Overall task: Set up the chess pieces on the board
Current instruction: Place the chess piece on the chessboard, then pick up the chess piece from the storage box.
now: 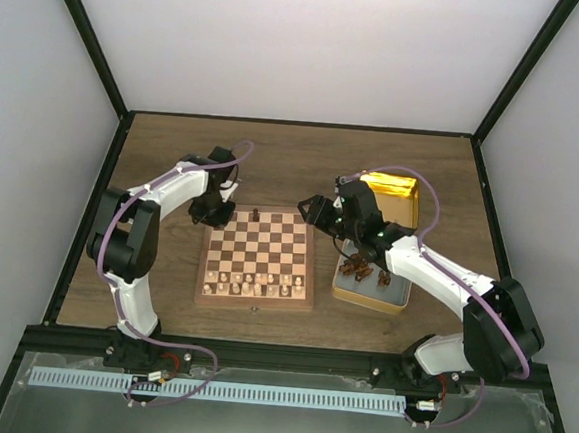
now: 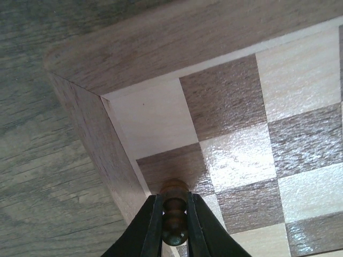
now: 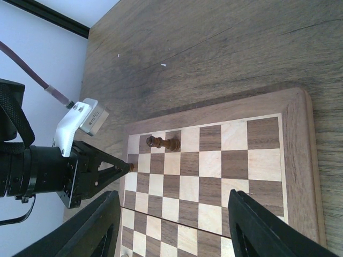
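We record the left gripper (image 2: pixel 174 227) clamped on a dark piece (image 2: pixel 174 195) at the board's (image 2: pixel 230 96) far-left corner, a lone dark piece (image 3: pixel 163 143) standing on the far row, the remaining dark pieces (image 1: pixel 361 269) apparently in the tin (image 1: pixel 371 302), and the right gripper (image 3: pixel 174 214) wide and empty.

Glossy wooden board (image 2: pixel 236 155) lies on matt wood-grain table (image 2: pixel 32 160).

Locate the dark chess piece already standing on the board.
Top view: the dark chess piece stands alone on the board's far row, left of centre, just right of the left gripper, which is shut on a second dark piece.
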`<state>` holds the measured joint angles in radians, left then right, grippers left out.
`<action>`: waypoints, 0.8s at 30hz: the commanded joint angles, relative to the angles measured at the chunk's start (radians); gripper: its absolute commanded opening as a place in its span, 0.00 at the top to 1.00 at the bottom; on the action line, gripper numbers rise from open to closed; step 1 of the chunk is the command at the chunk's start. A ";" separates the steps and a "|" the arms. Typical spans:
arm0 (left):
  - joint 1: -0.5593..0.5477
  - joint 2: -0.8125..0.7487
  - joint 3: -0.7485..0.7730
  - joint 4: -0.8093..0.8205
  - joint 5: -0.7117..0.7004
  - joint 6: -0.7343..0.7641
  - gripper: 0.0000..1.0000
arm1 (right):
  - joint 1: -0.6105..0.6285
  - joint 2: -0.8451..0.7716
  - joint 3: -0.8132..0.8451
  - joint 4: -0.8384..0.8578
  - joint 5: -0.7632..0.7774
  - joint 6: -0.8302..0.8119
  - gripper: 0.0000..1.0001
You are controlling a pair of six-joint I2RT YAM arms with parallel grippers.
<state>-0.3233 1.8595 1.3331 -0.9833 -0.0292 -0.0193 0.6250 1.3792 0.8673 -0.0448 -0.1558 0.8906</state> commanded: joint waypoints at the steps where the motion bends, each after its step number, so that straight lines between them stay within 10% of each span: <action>1: 0.000 -0.016 0.010 0.042 0.003 0.005 0.90 | -0.007 -0.015 -0.004 -0.013 0.015 -0.010 0.43; 8: 0.001 -0.001 0.011 0.046 0.005 0.007 0.88 | -0.007 -0.020 -0.004 -0.023 0.023 -0.010 0.43; 24: 0.042 -0.278 -0.043 0.237 0.105 -0.046 0.49 | -0.131 -0.117 -0.033 -0.267 0.209 -0.079 0.43</action>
<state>-0.3115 1.6947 1.3369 -0.8848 0.0319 -0.0261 0.5533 1.3132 0.8631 -0.2035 -0.0303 0.8318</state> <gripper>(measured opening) 0.507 0.575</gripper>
